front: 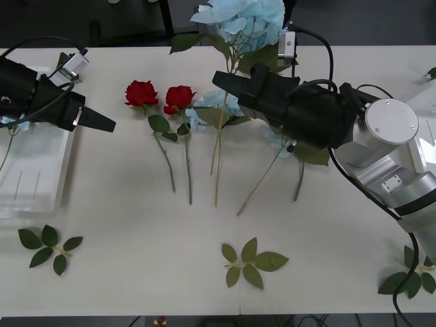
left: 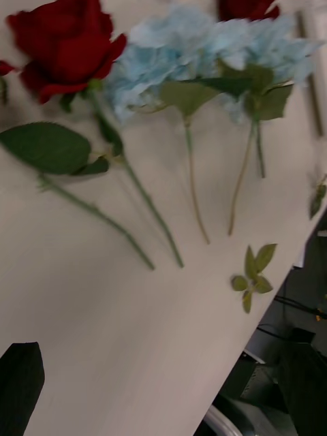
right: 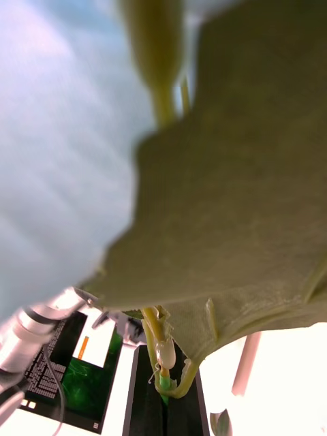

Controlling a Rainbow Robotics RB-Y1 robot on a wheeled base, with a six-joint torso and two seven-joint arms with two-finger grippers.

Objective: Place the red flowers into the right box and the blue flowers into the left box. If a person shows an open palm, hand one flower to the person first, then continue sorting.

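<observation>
My right gripper (front: 222, 80) is raised over the table's far middle, shut on the stem of a blue flower (front: 244, 19) whose pale head stands above it. In the right wrist view that stem (right: 162, 368) sits between my black fingers, with a broad leaf (right: 231, 218) close above. Two red flowers (front: 141, 93) (front: 180, 97) lie side by side left of centre. More blue flowers (front: 204, 107) lie partly under the right arm. My left gripper (front: 103, 124) hovers open at the left box's (front: 41, 194) inner edge. Blue petals (front: 19, 127) peek from that box. The right box's rim (front: 429, 112) shows at the far right.
Loose green leaf sprigs lie near the front edge: one at the left (front: 48, 245), one in the middle (front: 251, 262), one at the right (front: 409, 279). Long stems (front: 259, 184) stretch toward the table's middle. Bare white tabletop lies between the stems and the sprigs.
</observation>
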